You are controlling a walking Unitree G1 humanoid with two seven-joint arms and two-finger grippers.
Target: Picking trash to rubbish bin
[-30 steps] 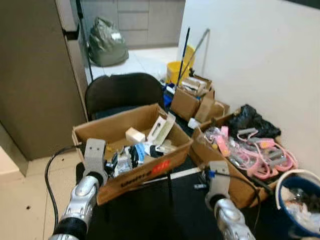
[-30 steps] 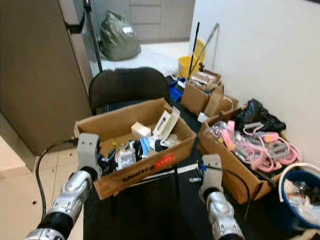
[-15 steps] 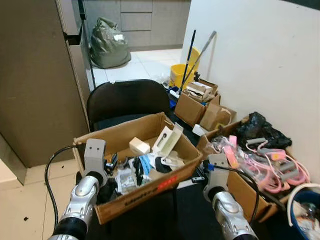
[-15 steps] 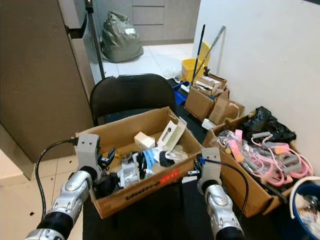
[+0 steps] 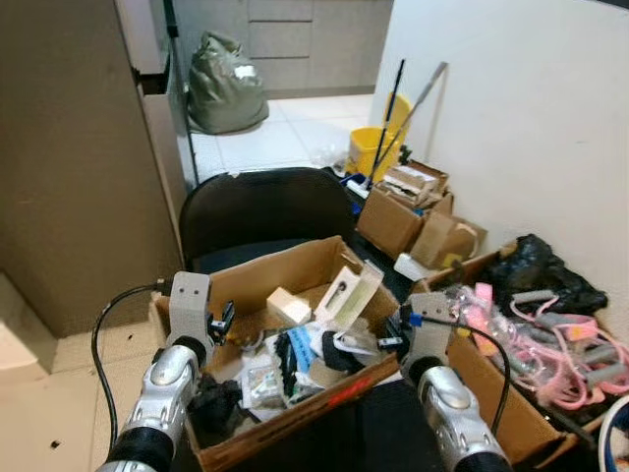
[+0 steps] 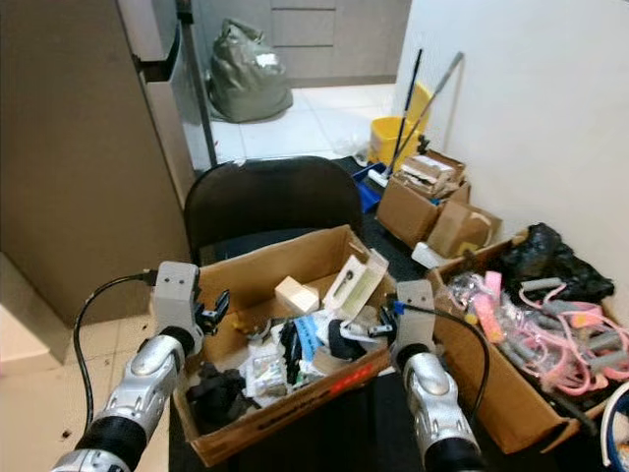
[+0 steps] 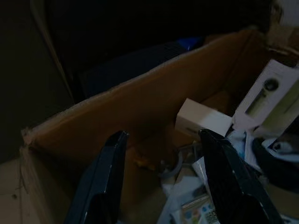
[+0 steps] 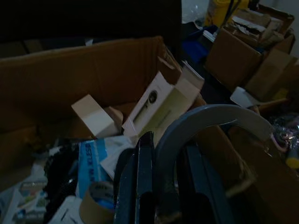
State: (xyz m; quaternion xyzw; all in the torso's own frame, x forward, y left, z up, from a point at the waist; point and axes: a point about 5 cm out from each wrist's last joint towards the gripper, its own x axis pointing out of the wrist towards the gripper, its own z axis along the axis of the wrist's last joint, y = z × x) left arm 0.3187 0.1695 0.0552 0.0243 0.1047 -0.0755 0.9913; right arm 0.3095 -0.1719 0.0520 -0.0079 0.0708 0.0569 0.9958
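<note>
Likely to snag: left pincer gaping, holding nothing, over cardboard box rim; right pincer nearly closed around grey cable, beside white carton.

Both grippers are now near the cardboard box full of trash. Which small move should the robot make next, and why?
Probably lower the left gripper a little toward the small white carton. Its fingers stand open over the cardboard box at its left side, and the carton lies free just ahead between them. The right gripper sits at the opposite side of the box with a grey cable looped across its fingers, so it looks less ready.
</note>
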